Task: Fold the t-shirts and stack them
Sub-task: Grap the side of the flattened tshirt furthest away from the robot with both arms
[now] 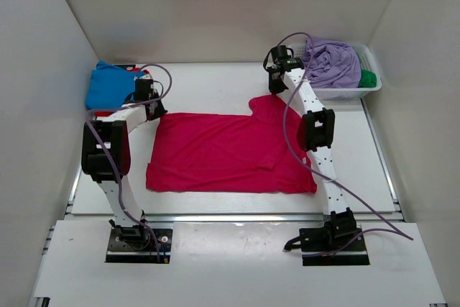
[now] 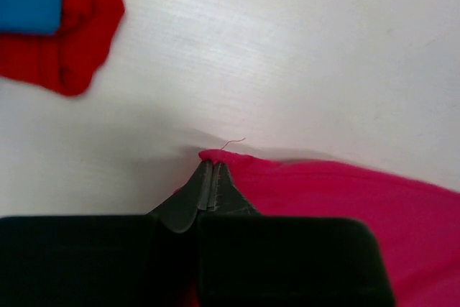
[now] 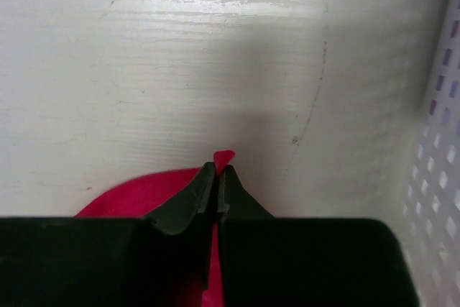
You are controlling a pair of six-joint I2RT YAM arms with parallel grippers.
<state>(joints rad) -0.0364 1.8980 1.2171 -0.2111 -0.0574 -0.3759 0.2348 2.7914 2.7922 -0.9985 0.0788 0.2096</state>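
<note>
A crimson-pink t-shirt (image 1: 223, 152) lies spread flat on the table between the arms. My left gripper (image 1: 153, 109) is shut on its far left corner (image 2: 215, 156). My right gripper (image 1: 275, 90) is shut on its far right corner, where a tip of cloth (image 3: 223, 157) pokes past the fingertips. A folded bright blue t-shirt (image 1: 111, 84) lies on a folded red t-shirt (image 2: 79, 41) at the far left. A lavender t-shirt (image 1: 332, 62) and a green t-shirt (image 1: 368, 78) sit in the white basket (image 1: 352, 93).
The white latticed basket stands at the far right, close beside my right gripper; its wall shows in the right wrist view (image 3: 438, 141). White walls enclose the table on three sides. Purple cables hang from both arms.
</note>
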